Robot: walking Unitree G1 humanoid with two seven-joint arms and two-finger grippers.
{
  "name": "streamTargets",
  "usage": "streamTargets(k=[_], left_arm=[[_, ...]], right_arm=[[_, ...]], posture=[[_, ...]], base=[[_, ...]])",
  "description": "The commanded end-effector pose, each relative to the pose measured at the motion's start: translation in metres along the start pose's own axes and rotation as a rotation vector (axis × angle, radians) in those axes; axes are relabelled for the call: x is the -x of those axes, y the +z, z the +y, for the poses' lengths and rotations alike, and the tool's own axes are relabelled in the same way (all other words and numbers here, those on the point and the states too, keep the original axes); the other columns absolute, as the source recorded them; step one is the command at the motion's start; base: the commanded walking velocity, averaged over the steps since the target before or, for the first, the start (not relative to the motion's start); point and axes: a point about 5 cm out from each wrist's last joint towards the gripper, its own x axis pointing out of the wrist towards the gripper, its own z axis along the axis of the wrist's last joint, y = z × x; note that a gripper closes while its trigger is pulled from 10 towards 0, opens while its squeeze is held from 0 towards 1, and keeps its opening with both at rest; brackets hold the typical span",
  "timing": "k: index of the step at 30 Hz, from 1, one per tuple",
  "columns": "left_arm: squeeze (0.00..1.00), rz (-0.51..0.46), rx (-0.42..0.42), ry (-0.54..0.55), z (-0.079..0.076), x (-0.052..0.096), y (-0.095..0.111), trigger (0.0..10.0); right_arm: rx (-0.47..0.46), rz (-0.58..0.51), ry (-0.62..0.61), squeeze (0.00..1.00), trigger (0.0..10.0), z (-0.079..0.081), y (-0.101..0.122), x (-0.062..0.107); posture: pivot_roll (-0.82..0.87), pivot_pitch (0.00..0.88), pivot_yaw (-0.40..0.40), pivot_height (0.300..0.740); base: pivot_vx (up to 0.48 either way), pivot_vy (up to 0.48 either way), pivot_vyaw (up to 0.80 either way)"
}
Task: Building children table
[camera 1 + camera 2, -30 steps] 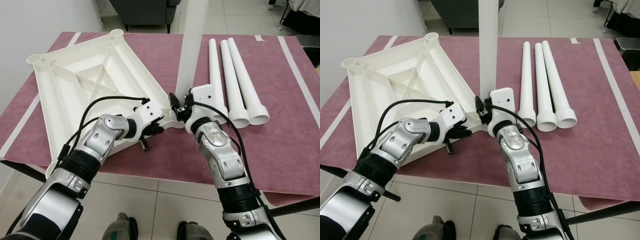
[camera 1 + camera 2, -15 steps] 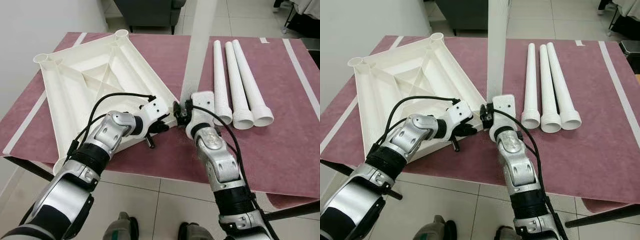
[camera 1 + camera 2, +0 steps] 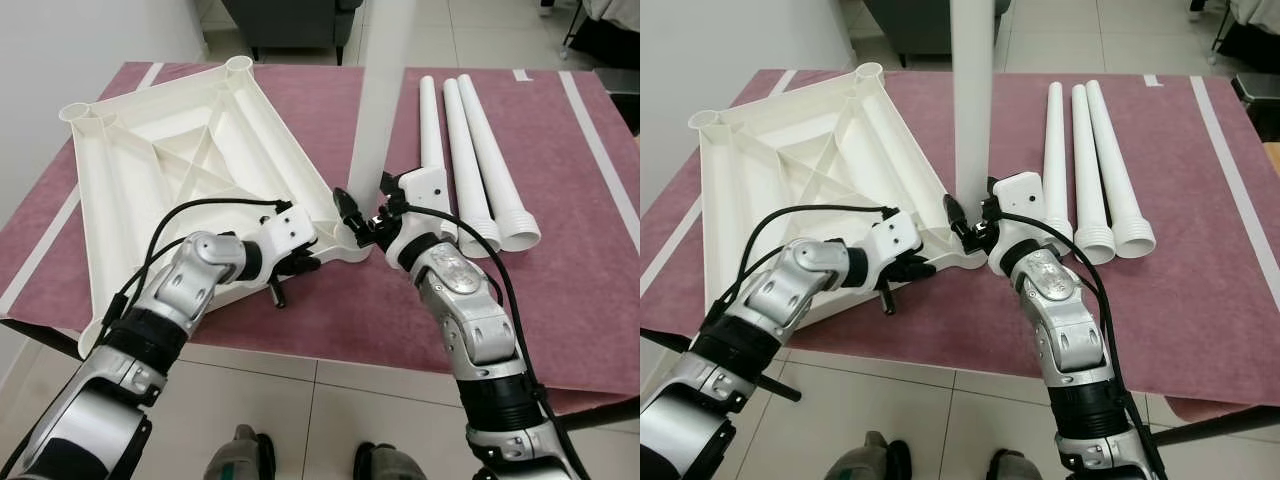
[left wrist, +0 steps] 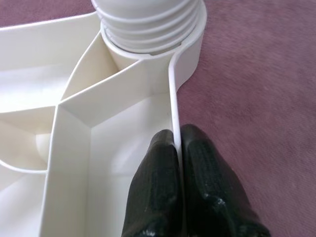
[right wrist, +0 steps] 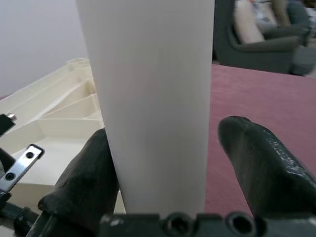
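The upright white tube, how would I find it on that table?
Start at the big white tabletop lying upside down on the purple mat. At its near corner stands the upright leg, with the right hand around it. The three spare legs lie flat.

Home living room: grey armchair (image 3: 290,20), tiled floor (image 3: 300,400).

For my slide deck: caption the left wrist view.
Left claw pinches the rim of the upturned white tabletop beside the corner socket holding a threaded leg.
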Motion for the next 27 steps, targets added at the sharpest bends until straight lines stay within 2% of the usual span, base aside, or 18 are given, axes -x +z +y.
streamTargets(k=[1,2,4,5,7,12,21,25,26,27], left_arm=[[0.0,-0.06,-0.128,-0.086,-0.009,0.014,0.016,10.0],[0.0,-0.06,-0.128,-0.086,-0.009,0.014,0.016,10.0],[0.0,-0.048,-0.176,-0.166,-0.02,0.03,0.014,10.0],[0.0,-0.048,-0.176,-0.166,-0.02,0.03,0.014,10.0],[0.0,-0.038,-0.201,-0.21,-0.026,0.04,0.012,10.0],[0.0,-0.03,-0.213,-0.247,-0.033,0.053,0.01,10.0],[0.0,-0.03,-0.197,-0.256,-0.04,0.059,0.011,10.0],[0.0,-0.032,-0.196,-0.263,-0.041,0.06,0.011,10.0],[0.0,-0.031,-0.195,-0.263,-0.042,0.061,0.011,10.0],[0.0,-0.029,-0.194,-0.262,-0.042,0.061,0.011,10.0]], right_arm=[[0.004,-0.032,0.108,0.0,10.0,0.005,0.009,0.004],[0.004,-0.032,0.108,0.0,10.0,0.005,0.009,0.004],[0.015,-0.024,0.254,0.0,10.0,0.013,0.011,0.009],[0.015,-0.024,0.254,0.0,10.0,0.013,0.011,0.009],[0.016,0.001,0.373,0.0,10.0,0.022,0.008,0.014],[-0.002,0.037,0.531,0.0,10.0,0.036,0.002,0.023],[-0.042,0.1,0.693,0.0,10.0,0.05,-0.01,0.034],[-0.048,0.107,0.706,0.0,10.0,0.052,-0.012,0.035],[-0.054,0.107,0.704,0.0,9.6,0.052,-0.013,0.035],[-0.06,0.106,0.7,0.0,3.3,0.052,-0.013,0.034]], posture=[[0.02,0.134,0.105,0.74],[0.02,0.134,0.105,0.74],[0.02,0.134,0.1,0.74],[0.02,0.134,0.1,0.74],[0.03,0.134,0.098,0.74],[0.03,0.135,0.095,0.74],[0.03,0.137,0.092,0.74],[0.03,0.137,0.092,0.74],[0.03,0.137,0.093,0.74],[0.03,0.137,0.093,0.74]], base=[[0.0,0.0,0.0],[0.0,0.0,0.0],[0.0,0.0,0.0],[0.0,0.0,0.0],[0.0,0.0,0.0],[0.0,0.0,0.0],[0.0,0.0,0.0],[0.0,0.0,0.0],[0.0,0.0,0.0],[0.0,0.0,0.0]])
